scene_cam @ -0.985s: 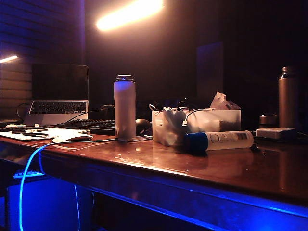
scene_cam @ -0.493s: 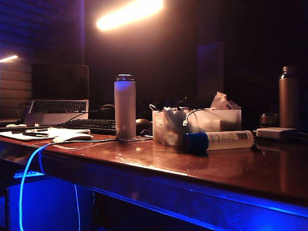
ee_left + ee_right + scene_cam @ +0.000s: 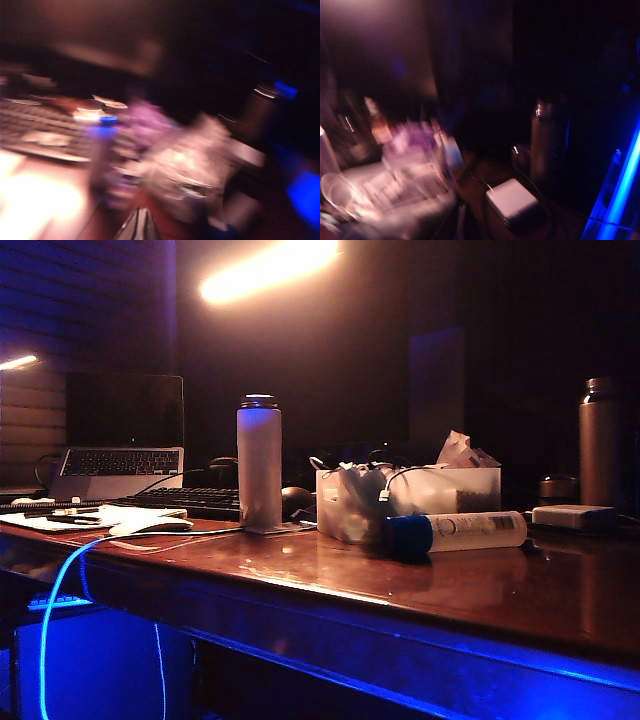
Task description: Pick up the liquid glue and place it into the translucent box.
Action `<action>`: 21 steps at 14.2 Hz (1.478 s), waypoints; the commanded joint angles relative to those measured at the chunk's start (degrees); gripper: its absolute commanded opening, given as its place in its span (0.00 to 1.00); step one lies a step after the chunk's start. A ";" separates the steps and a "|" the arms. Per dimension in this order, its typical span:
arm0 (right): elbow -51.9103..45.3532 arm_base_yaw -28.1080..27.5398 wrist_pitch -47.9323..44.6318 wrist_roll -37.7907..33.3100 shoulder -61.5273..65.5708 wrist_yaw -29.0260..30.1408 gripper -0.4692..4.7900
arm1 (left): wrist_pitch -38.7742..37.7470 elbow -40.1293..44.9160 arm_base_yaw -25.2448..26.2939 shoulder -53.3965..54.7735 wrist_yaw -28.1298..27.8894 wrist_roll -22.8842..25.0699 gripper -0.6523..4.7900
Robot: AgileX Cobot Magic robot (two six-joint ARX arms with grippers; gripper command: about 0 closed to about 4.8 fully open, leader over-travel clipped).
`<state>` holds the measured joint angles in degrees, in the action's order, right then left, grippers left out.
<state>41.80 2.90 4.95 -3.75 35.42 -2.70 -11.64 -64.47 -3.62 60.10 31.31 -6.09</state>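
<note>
Exterior view: glue lies on its side on the desk, touching the box front. Neither hand shows there; my left is closed, my right I cannot tell. I'd open wide, grip mid-body across the bottle.

- The room is dark; a warm strip light glows at the upper centre of the frame.
- A horizontally lined wall fills the upper left.
- A glossy brown table crosses the lower frame, its front edge lit blue.
- A glowing blue cable hangs at lower left.
</note>
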 commanded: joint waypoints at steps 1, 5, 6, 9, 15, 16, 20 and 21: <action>10.58 0.07 0.15 10.71 14.82 5.51 0.09 | -7.34 -8.85 -3.63 8.15 6.93 2.99 0.11; 29.64 0.70 10.69 27.21 38.25 16.20 0.09 | -9.99 -13.22 -10.93 12.90 5.84 4.66 0.11; 33.11 1.77 14.16 30.62 42.73 17.88 0.09 | -9.97 -13.22 -12.37 12.90 3.45 4.63 0.11; 38.05 5.16 24.87 41.90 52.76 17.07 0.09 | -9.27 -13.22 -12.70 12.90 1.86 4.09 0.11; 38.01 13.51 31.67 52.87 61.13 8.70 0.78 | -8.92 -13.22 -12.70 12.90 1.90 4.00 0.11; 38.01 14.25 32.17 54.27 61.42 8.83 0.80 | -8.92 -13.22 -12.70 12.90 1.90 4.04 0.11; 37.97 15.43 35.74 60.41 61.75 10.51 0.80 | -8.81 -13.22 -12.70 12.90 1.90 4.15 0.11; 37.97 15.47 36.04 62.14 62.29 10.54 0.80 | -8.83 -13.22 -12.70 12.90 1.90 4.15 0.11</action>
<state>79.61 18.28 40.64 56.38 97.27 7.38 -21.63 -77.38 -16.36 73.19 32.99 -2.15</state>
